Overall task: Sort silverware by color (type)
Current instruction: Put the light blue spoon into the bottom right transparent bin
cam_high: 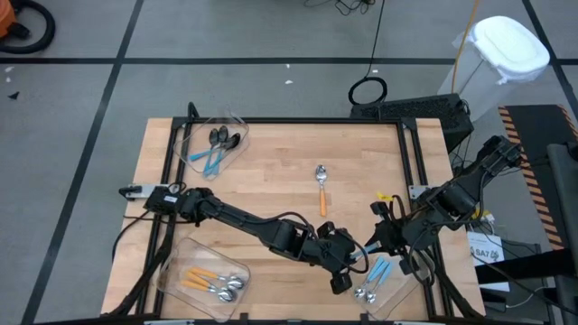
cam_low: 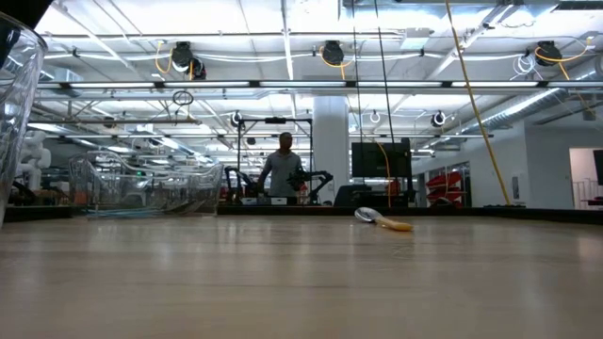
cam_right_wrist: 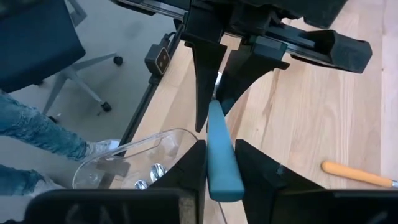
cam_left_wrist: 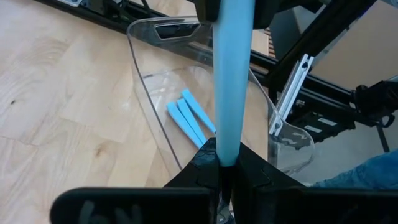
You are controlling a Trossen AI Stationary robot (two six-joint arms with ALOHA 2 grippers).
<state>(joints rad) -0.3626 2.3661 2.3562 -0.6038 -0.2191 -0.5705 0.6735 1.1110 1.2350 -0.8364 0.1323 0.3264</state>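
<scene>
A light-blue plastic spoon handle [cam_right_wrist: 221,155] fills the right wrist view. It stands between the right gripper [cam_right_wrist: 219,163]'s fingers, which close around its free end and pinch it. Its long axis runs straight to the left gripper [cam_right_wrist: 214,93], clamped shut on the far end. The left wrist view alone shows three blue handles in the clear plastic bin [cam_left_wrist: 149,93] just beyond.

Two black jointed arms [cam_high: 244,219] trailing dark cables.
</scene>
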